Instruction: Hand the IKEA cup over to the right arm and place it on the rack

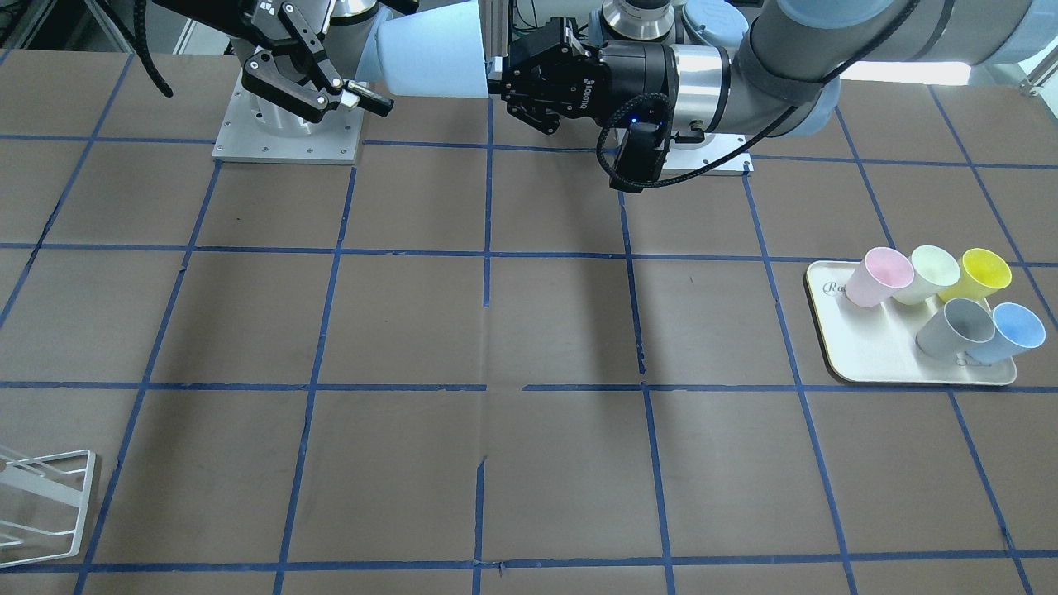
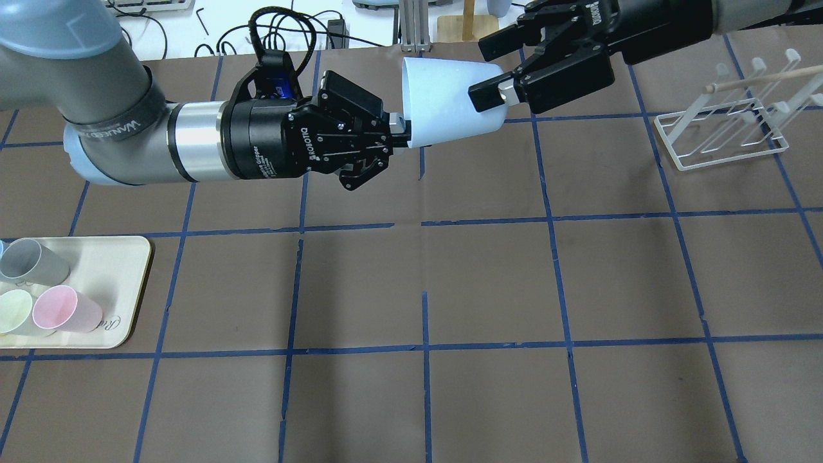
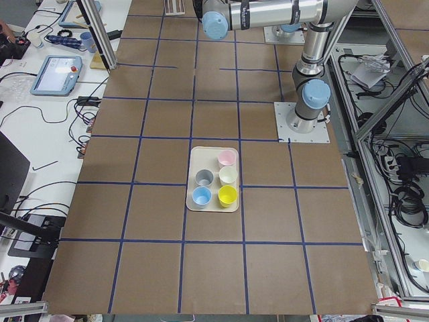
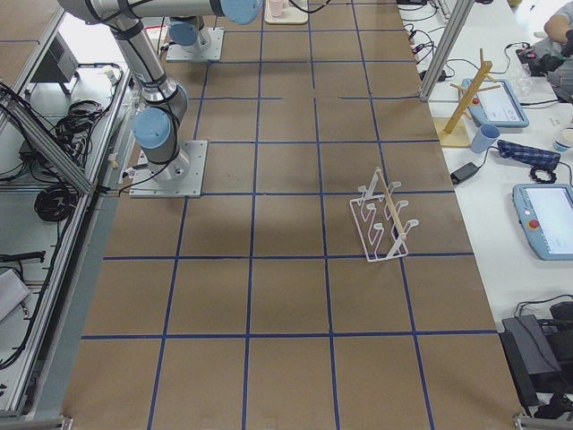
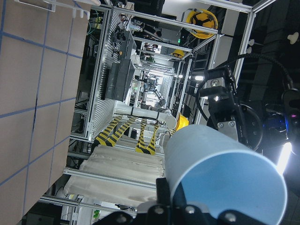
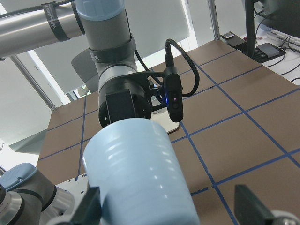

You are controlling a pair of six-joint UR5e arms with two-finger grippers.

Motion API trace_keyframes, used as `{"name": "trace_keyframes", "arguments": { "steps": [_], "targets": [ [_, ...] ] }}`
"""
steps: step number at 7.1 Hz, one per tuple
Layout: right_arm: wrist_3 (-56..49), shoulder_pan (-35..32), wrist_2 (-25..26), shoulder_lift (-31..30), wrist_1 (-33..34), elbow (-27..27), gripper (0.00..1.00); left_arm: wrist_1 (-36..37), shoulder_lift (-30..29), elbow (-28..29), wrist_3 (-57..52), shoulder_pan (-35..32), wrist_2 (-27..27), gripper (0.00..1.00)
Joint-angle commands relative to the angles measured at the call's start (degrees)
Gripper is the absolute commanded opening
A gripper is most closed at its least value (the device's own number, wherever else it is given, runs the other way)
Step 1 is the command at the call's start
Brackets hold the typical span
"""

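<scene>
The pale sky-blue IKEA cup (image 2: 443,103) is held on its side in the air above the table's far middle. My left gripper (image 2: 400,132) is shut on its rim; the left wrist view shows the cup (image 5: 225,173) close up. My right gripper (image 2: 490,71) is open, its fingers (image 2: 488,96) astride the cup's narrow base, not closed on it. The right wrist view shows the cup (image 6: 140,178) between the spread fingers (image 6: 253,206). The white wire rack (image 2: 720,135) stands on the table to the right, but to the left in the front view (image 1: 50,496).
A cream tray (image 2: 122,257) at my left holds several cups, among them a second blue cup (image 1: 1012,330), a grey cup (image 1: 959,326), a pink cup (image 1: 876,277) and a yellow cup (image 1: 979,273). Blue tape grids the brown table.
</scene>
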State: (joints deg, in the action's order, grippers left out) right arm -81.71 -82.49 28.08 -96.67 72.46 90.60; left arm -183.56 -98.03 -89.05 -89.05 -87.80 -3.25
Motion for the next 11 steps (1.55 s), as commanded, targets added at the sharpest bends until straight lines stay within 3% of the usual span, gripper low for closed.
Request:
{"name": "trace_keyframes", "arguments": {
  "steps": [1,5,6,9,10,11],
  "targets": [
    [0.14,-0.03,-0.04,-0.62,-0.13,2.11,1.0,-0.04,0.2,0.02,-0.34,0.0,-0.01,0.0],
    [0.84,-0.03,-0.39,-2.21,-0.13,2.65,0.97,0.04,0.2,0.2,-0.34,0.0,-0.01,0.0],
    [0.93,-0.03,-1.09,-2.38,-0.56,2.82,0.73,0.13,0.2,0.2,-0.34,0.0,-0.01,0.0],
    [0.85,-0.03,-1.18,-2.47,-0.57,3.09,0.46,0.31,0.2,0.2,-0.34,0.0,0.08,0.0],
    [0.85,-0.03,-1.18,-2.47,-0.57,3.09,0.41,0.31,0.38,0.2,-0.08,0.0,0.34,0.0],
    [0.85,-0.03,-1.18,-2.56,-0.57,3.09,0.39,0.31,0.55,0.2,0.62,0.0,0.52,0.37]
  ]
}}
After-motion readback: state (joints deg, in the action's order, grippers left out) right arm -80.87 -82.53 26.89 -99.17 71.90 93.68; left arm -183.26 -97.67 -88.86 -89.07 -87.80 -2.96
